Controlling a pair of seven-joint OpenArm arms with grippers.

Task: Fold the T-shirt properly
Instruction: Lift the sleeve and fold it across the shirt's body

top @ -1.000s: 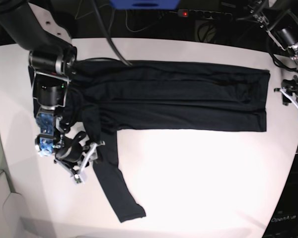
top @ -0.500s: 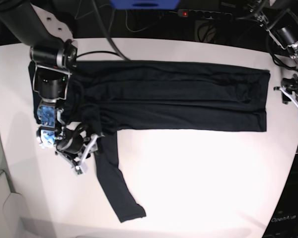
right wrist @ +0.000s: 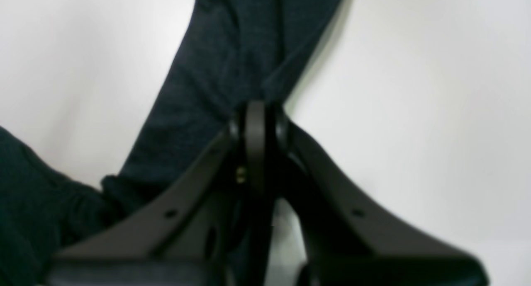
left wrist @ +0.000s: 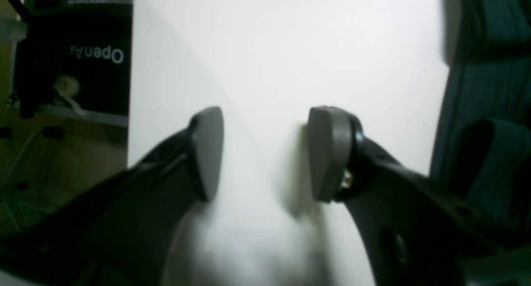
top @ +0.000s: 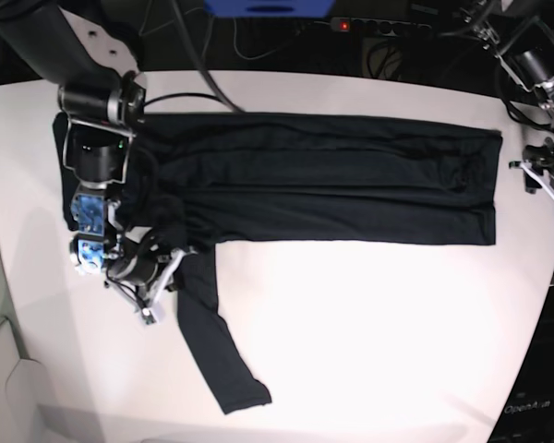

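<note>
Nearest the onlooker, at the table's front edge, the cuff end of one long sleeve (top: 243,392) lies flat on the white table (top: 369,332); the sleeve runs up and slightly leftward from there toward the body of the T-shirt (top: 332,175); the garment is very dark, plain, and spread lengthwise across the far half of the table, its body folded into a long horizontal band with the hem end at the right side of the base view.

Midway up the sleeve, at the left of the base view, the right gripper (top: 171,268) sits at the sleeve's upper part, close to where it meets the body; in the right wrist view its fingers (right wrist: 255,149) are pressed together with no gap, pinching a fold of the dark knit cloth, which fans out above and beyond them; bunched fabric lies to the lower left of that view.

Farther off, at the right edge of the base view, the left gripper (top: 547,180) hangs beside the hem end of the shirt, apart from it; in the left wrist view its grey pads (left wrist: 207,151) stand well apart over bare table, holding nothing; the edge of the shirt shows at that view's right margin.

Beyond the table's far edge, a power strip (top: 383,28) with a red light lies among dark cables.
</note>
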